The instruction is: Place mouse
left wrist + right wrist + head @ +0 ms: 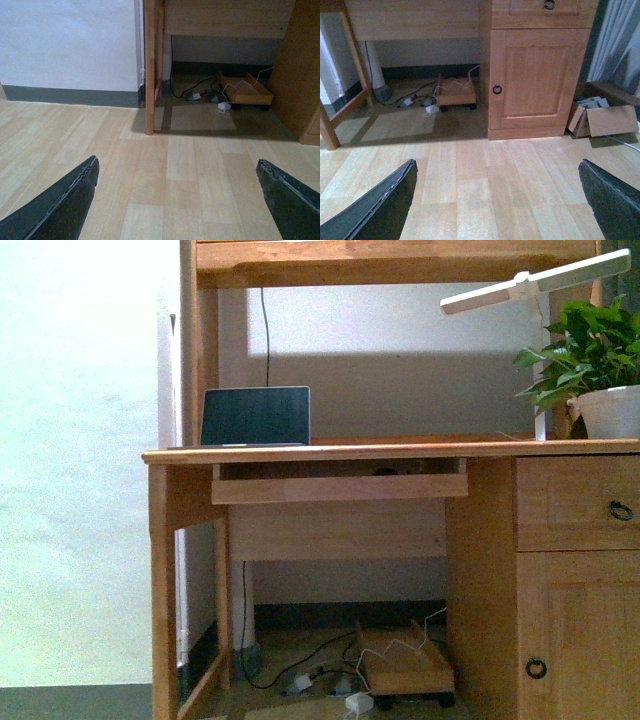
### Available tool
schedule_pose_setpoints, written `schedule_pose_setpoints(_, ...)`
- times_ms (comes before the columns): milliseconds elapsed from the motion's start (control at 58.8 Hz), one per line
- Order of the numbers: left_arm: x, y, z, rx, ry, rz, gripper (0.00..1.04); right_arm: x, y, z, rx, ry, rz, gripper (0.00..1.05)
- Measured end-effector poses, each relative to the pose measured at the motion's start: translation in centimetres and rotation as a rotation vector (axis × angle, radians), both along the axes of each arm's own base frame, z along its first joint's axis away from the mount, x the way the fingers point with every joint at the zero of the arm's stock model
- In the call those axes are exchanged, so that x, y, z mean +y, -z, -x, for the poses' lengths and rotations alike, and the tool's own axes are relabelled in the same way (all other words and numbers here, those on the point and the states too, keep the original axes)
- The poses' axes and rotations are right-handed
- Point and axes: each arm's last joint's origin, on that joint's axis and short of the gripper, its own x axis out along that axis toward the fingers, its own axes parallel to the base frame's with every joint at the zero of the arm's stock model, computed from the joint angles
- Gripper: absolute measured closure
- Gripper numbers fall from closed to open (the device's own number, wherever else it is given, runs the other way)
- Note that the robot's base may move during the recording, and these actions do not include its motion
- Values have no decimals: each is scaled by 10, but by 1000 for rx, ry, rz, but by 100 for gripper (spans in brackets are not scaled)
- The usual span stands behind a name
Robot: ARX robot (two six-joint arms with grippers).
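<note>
L gripper (176, 162): fingers spread wide, nothing between, low over floor (150, 200). R gripper (496, 162): likewise released, empty, facing cabinet door (532, 80). Mouse (385, 471): only a dark rounded top shows, in tray (340, 487) under desktop, right of laptop (256, 416), well apart from both grippers.

The left hand (176, 161) hangs over pale plank floor (150, 200), its dark fingers (65, 200) wide apart; ahead stands a wooden desk leg (149, 75); beyond it, a low wheeled board (245, 90) with white cables (223, 106).
</note>
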Motion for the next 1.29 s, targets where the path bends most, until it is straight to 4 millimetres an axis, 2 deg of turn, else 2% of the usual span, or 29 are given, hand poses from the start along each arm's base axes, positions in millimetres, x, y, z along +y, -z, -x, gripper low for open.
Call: schedule_pose_setpoints(1292,0,0,0,0,-1,0,8,0,0,0,0,0,0,7)
